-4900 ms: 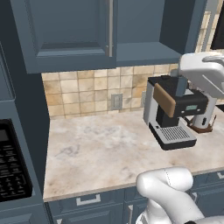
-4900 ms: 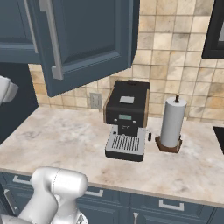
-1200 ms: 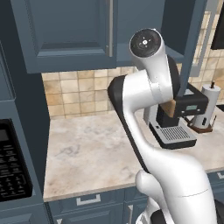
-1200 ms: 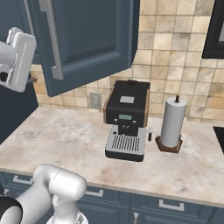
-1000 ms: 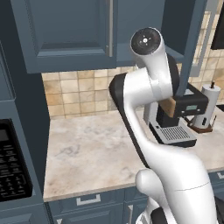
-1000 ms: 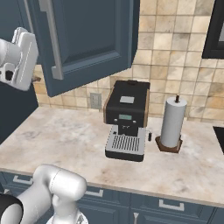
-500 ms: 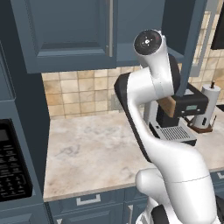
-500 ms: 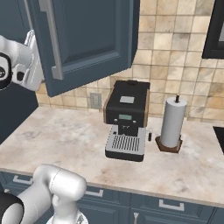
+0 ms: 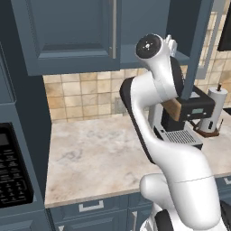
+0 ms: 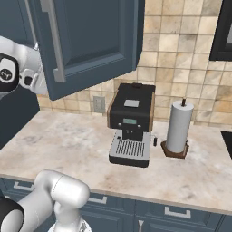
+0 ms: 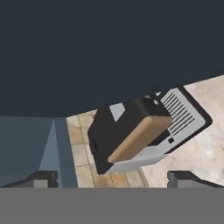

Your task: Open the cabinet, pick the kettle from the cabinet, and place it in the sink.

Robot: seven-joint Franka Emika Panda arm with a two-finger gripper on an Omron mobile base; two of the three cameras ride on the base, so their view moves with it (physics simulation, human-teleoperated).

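One cabinet (image 10: 90, 41) door ajar, claw (image 11: 111, 178) spread, coffee machine (image 10: 131, 122) below.

The arm (image 9: 153, 113) hides part of the coffee machine (image 9: 187, 113). The cabinet (image 10: 90, 41) is cut off at the top edge, its inside partly hidden behind the open door.

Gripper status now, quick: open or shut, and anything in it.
Gripper: open, jaws spread wide, holding nothing; the coffee machine lies beyond the fingertips.
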